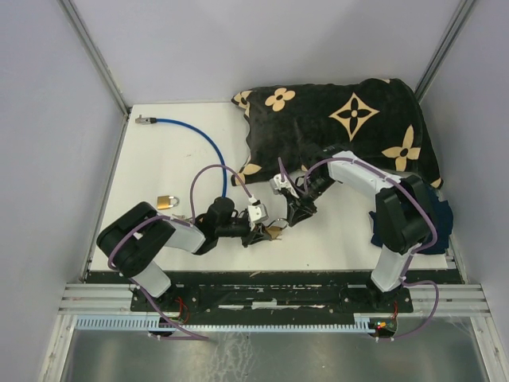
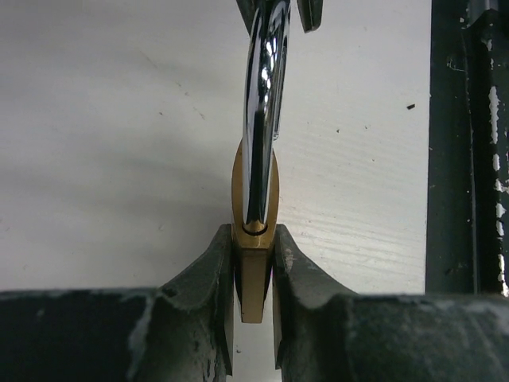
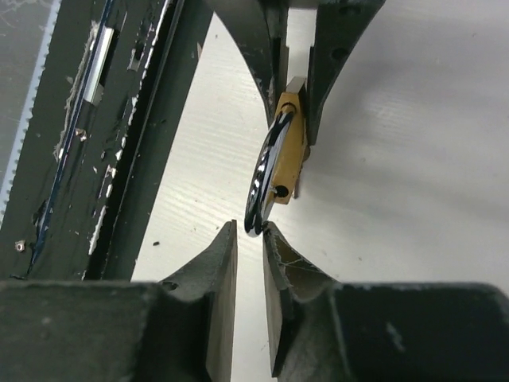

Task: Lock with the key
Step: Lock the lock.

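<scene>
Partly buried, the brass padlock sits clamped by its flat sides in the left tool, so its lower end is hidden. It is held over the white bench, close to the black front rail. To its right, the right tool has its fingers slightly apart at the bend of the chrome shackle; contact is hard to judge. Bare bench lies left of the arms, with a second padlock and a blue cable. A black patterned cloth lies rumpled along the back, centre to right.
</scene>
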`<state>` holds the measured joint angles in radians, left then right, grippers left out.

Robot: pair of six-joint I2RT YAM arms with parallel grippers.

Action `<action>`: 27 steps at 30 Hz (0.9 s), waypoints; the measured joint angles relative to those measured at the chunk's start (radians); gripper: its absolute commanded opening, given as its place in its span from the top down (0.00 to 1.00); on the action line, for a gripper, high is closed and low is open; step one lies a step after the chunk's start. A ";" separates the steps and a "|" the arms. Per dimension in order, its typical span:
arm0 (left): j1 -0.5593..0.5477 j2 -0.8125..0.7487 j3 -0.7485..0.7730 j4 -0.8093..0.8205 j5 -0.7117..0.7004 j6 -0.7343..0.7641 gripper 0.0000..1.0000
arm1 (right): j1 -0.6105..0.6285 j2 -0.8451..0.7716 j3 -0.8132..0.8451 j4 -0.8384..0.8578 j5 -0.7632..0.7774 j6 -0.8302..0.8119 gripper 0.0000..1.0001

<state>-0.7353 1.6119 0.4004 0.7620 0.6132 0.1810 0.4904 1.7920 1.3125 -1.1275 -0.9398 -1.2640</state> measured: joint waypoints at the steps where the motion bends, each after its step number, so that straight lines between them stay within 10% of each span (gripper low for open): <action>1: 0.001 0.000 0.001 -0.003 0.000 0.005 0.97 | 0.000 0.002 0.000 -0.010 0.010 0.011 0.71; 13: 0.002 0.000 0.027 -0.049 0.010 0.022 0.97 | -0.003 -0.111 -0.023 0.102 0.103 0.171 0.48; 27: 0.006 0.000 0.041 -0.074 0.018 0.022 0.97 | 0.061 -0.108 -0.084 0.227 0.114 0.256 0.68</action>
<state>-0.7296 1.6119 0.4412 0.6876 0.6312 0.2031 0.5518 1.6844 1.2282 -0.9009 -0.8253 -1.0080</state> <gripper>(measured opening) 0.243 0.424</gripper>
